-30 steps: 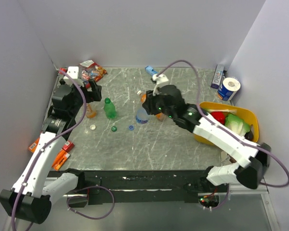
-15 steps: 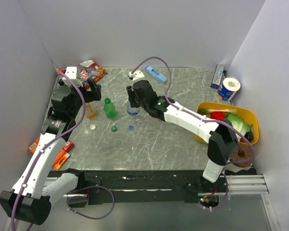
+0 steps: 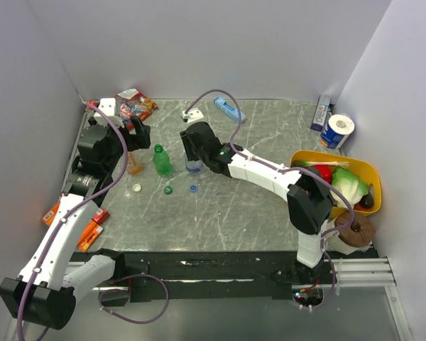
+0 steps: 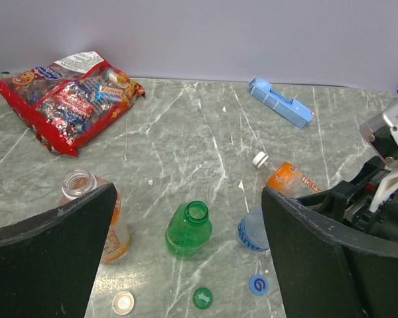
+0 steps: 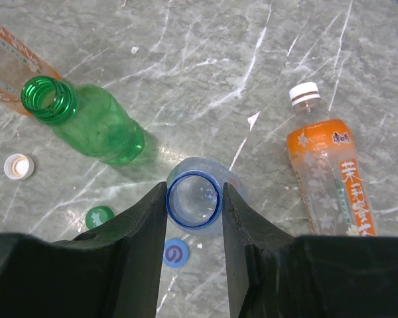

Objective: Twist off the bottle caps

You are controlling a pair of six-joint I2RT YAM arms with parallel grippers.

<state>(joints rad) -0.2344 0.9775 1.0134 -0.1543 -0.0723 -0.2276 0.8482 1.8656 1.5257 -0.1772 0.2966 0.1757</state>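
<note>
Right gripper (image 5: 194, 202) is clamped narrow on the neck of the clear bottle (image 5: 202, 173), one finger each side of the open blue-rimmed mouth. No cap on it. The bottle stands upright on the marble table (image 3: 255, 213), left of centre in the top view.

Clock positions from that bottle, right wrist view:
- blue cap (image 5: 176, 252) at 6, just beside the base
- green cap (image 5: 99, 216) at 8, near
- white cap (image 5: 18, 166) at 9, well apart
- green bottle (image 5: 93, 122) at 10, near, mouth open
- capped orange bottle (image 5: 325, 179) at 3, lying on its side with the white cap on and pointing to 12, not touching the clear one

Left gripper (image 4: 189, 192) is spread wide and holds nothing — it hangs above the table with the green bottle at 6 under the gap, upright.

Left wrist view:
- open orange bottle (image 4: 79, 185) at 9, upright, uncapped, lower part hidden behind the left finger
- candy bag (image 4: 66, 99) at 11
- blue box (image 4: 280, 101) at 1, near the back wall

In the top view the left gripper sits around 10 o'clock on the table. The open orange bottle is just at its 6, and the green bottle is between that and the clear one.
</note>
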